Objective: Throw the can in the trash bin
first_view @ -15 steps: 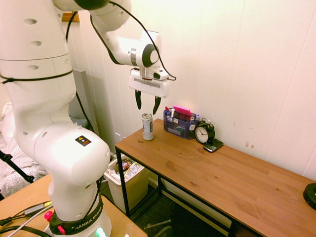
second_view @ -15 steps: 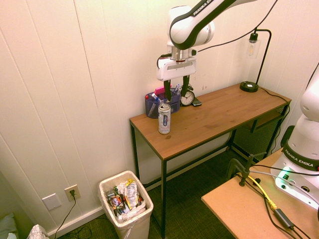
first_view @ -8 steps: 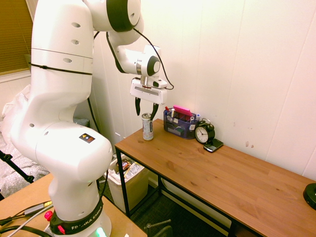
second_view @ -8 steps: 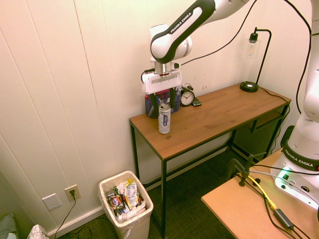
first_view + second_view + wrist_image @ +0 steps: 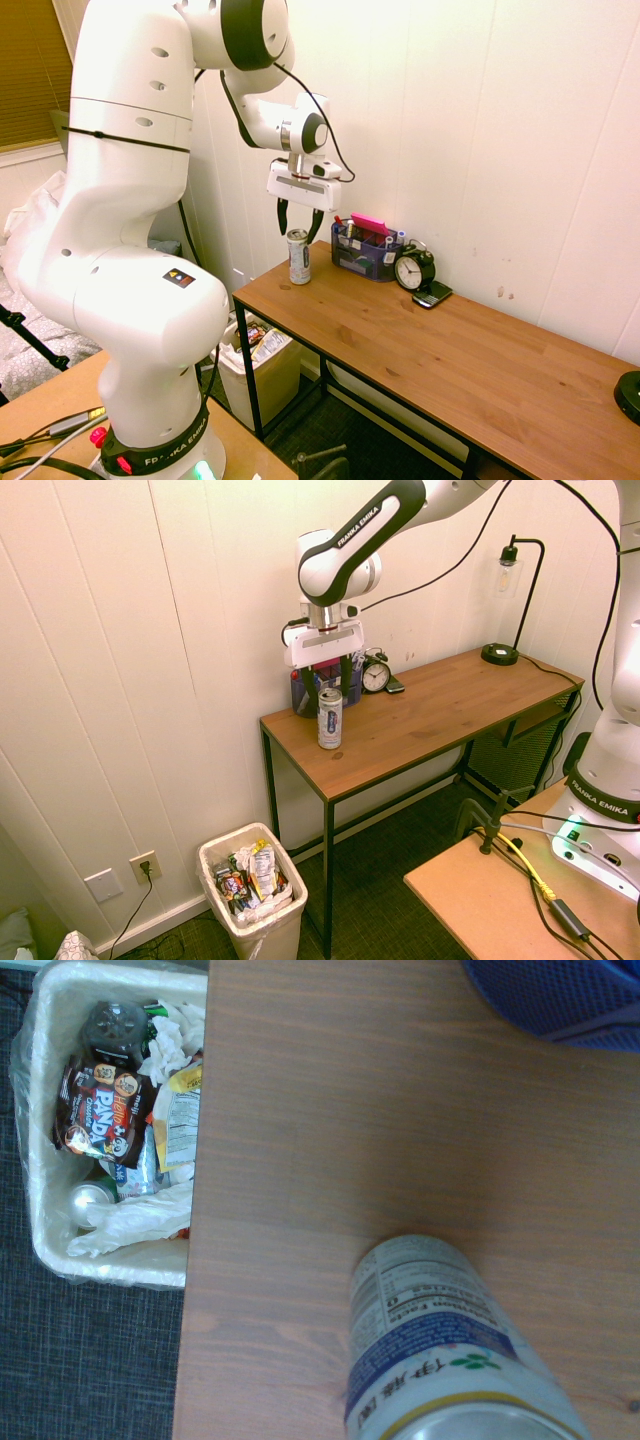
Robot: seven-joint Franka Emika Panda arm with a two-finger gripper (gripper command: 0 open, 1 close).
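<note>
- Wrist view puts the can (image 5: 455, 1360) closest to you: it stands upright on the desk (image 5: 380, 1140), its top rim cut off by the frame edge, so you cannot see the whole lid.
- From the first exterior view, your hand (image 5: 298, 216) hangs directly above the can (image 5: 298, 257), pointing almost straight down, its two fingers spread wide and empty, their tips about level with the can's top.
- The move turns on this: the can's long axis is vertical and lies straight below the hand, so a plain descent should bring a finger down on each side of it.
- The can sits near the desk's end by the wall corner, with the blue organiser (image 5: 365, 250) and the clock (image 5: 413, 268) just beyond it.
- The trash bin (image 5: 252, 888) stands on the floor beside that desk end, below and apart from the can, already holding wrappers.
- Whether the fingertips already overlap the can's rim is hard to judge from either outside camera.
</note>
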